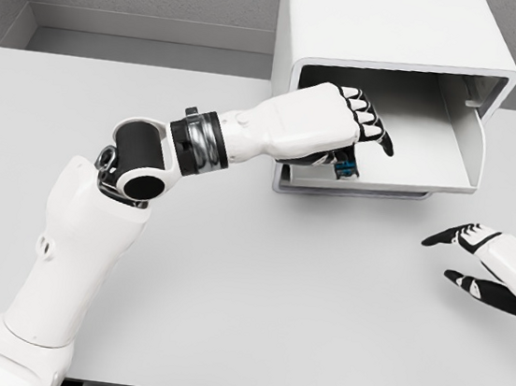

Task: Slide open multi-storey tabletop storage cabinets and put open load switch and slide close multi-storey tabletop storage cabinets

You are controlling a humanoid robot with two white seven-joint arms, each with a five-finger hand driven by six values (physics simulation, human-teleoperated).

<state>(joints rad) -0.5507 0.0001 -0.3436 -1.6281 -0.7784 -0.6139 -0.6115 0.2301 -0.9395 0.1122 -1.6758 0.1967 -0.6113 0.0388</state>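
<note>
While the drawer of the white box-shaped tabletop storage cabinet (pixel 390 40) sits pulled out toward the camera, the left hand (pixel 327 126) is reaching over its front left corner, fingers curled down around something small. That something is the load switch (pixel 344 169): only a bit of blue-and-dark body shows under the palm, just at the drawer's left front edge. Looks like the fingers are closed on it, with the index finger poking out straighter into the drawer cavity. Can't tell if the part is touching the drawer floor yet or is hanging above it.

Right hand (pixel 480 267) rests on the plain white table (pixel 252 315), well apart from the cabinet, fingers loosely spread, holding nothing.

Handling guess: the switch is a small rigid plastic part, light, not fragile under a normal pinch but easy to flick or tip since it's so small. Smooth moulded sides, so probably a bit slippery; best held across its two flat sides, thumb against fingers, not by any lever or terminal.

Drawer (pixel 403 164) itself is a thin-walled white tray, smooth, likely slides easily; push on the centre of its front lip to close, otherwise it may skew.
</note>
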